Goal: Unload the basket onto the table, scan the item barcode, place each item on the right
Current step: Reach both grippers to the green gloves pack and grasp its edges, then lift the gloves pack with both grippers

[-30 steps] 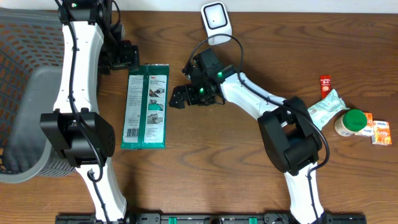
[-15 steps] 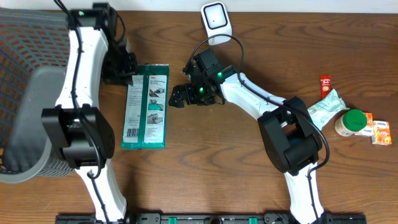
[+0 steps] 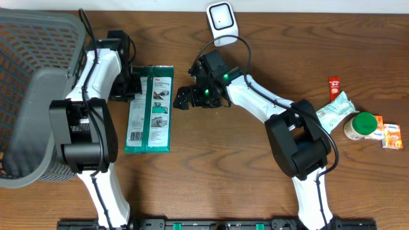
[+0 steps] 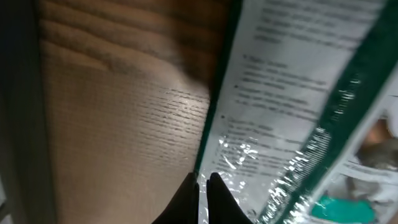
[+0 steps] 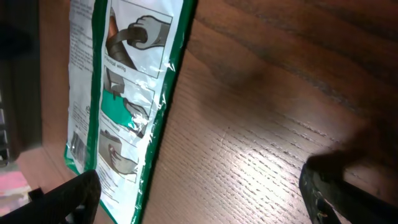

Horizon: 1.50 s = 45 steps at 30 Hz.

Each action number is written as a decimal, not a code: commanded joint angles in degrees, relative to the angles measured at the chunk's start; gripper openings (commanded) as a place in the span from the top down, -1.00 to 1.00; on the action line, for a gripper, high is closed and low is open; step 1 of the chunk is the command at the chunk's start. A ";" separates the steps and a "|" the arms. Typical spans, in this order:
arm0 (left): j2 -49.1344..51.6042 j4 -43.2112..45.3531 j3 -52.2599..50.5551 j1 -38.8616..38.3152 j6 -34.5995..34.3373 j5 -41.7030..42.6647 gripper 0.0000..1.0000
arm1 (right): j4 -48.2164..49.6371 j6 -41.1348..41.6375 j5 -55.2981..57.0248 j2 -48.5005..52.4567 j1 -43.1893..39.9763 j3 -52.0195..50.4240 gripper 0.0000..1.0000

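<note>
The flat green-and-white plastic package [image 3: 150, 108] is showing dark green borders around white printed panels and a teal picture. The dark brown wooden table [image 3: 217, 179] is showing fine grain. At nine o'clock, the grey plastic mesh basket [image 3: 32, 45] is showing open latticework. At three o'clock, a green-lidded jar [image 3: 364, 121], a red sachet [image 3: 334, 85] and orange packets [image 3: 388, 135] are standing out.

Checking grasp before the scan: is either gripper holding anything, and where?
Left gripper is shut but empty, above the packet's left edge; right gripper is open, empty.
</note>
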 commanded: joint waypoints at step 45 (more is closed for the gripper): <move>-0.61 14.34 -22.05 -4.81 -3.39 15.91 0.66 | 3.04 5.35 -3.39 4.39 7.61 -3.34 -0.75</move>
